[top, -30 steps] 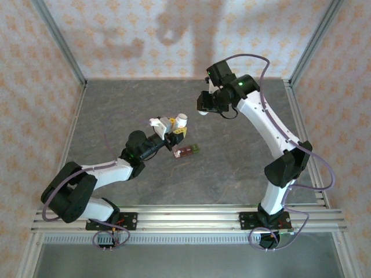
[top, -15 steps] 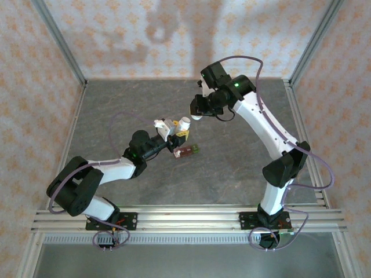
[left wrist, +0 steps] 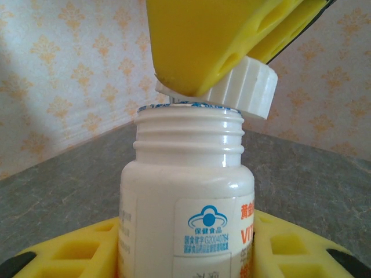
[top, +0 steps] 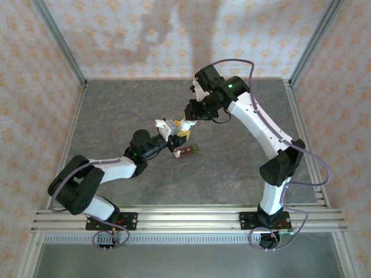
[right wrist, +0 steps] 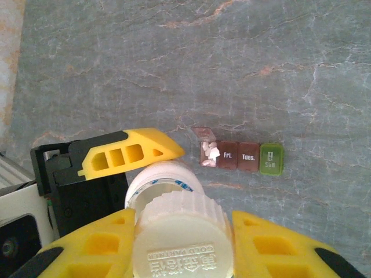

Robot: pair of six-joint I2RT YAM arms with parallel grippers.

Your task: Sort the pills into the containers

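A white bottle (left wrist: 185, 197) is shown, its label marked with a blue emblem and orange lettering. The ribbed cap (right wrist: 178, 237) is white too. The fingers (right wrist: 130, 152) are coloured yellow. The containers (right wrist: 240, 156) are reddish-brown with one green end, and the pills (right wrist: 208, 153) are white. The desk (right wrist: 290, 69) is veined grey. The walls (top: 145, 35) are cream, patterned in orange.
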